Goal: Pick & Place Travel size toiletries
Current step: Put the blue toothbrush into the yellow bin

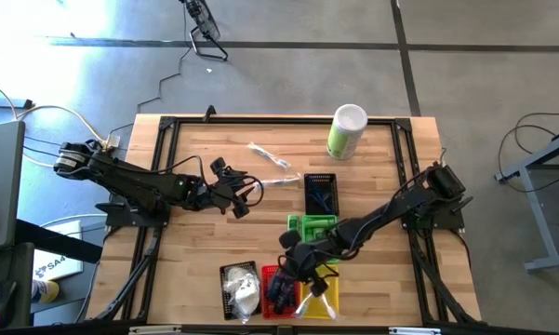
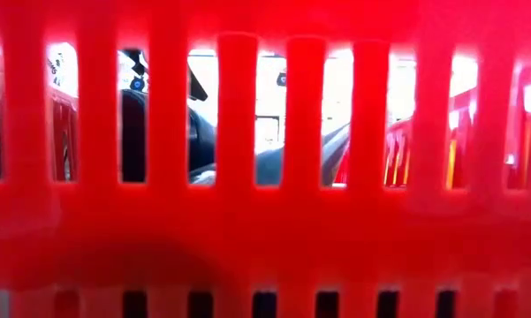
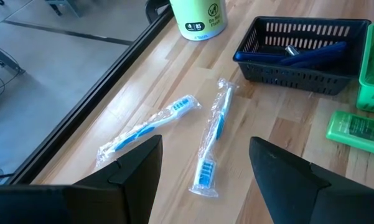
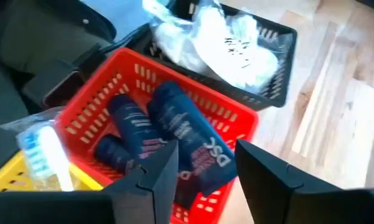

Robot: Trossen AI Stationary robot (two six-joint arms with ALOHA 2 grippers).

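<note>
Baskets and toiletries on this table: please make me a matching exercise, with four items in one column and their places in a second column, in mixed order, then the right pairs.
Items
1. dark blue tubes
2. white pouches
3. two wrapped toothbrushes
4. right end effector

Places
A. lying on the bare wooden table
B. in the black basket beside the red one
C. hovering just above the red basket
D. inside the red basket

Pairs: 1-D, 2-B, 3-A, 4-C
</note>
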